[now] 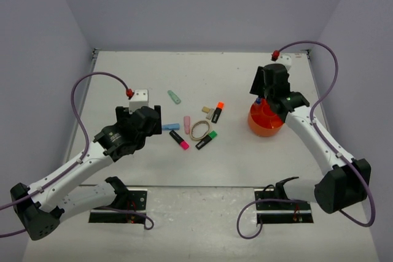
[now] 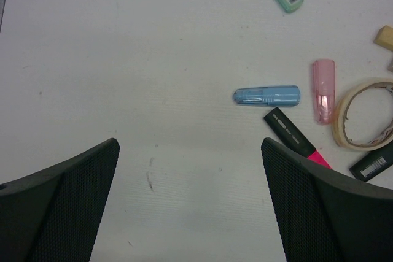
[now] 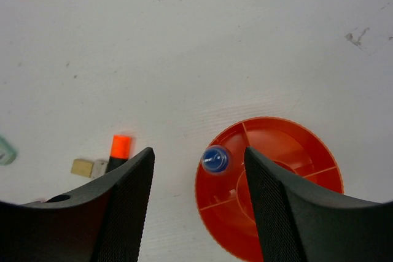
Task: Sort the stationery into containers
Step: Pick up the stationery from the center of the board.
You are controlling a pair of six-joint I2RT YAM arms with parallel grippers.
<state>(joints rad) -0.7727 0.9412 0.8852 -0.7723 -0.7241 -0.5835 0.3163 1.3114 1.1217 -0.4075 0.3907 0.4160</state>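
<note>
My right gripper (image 3: 198,151), jaws apart, straddles the pen (image 3: 215,159) at the pot's (image 3: 288,145) rim; it could topple out. Left gripper (image 2: 189,145) gapes.

The roll of masking tape lies in mid-bench.

On your white bench (image 1: 202,72) a low orange pot (image 1: 264,128) stands at the right. Mid-bench lie the green highlighter (image 1: 174,97), blue highlighter (image 2: 266,96), pink highlighter (image 2: 323,90), pink-tipped black highlighter (image 1: 178,140), green-tipped black highlighter (image 1: 206,141), orange-tipped black highlighter (image 1: 217,112), tan roll of masking tape and, just beside the orange-tipped one, a tan block (image 1: 207,110).
</note>
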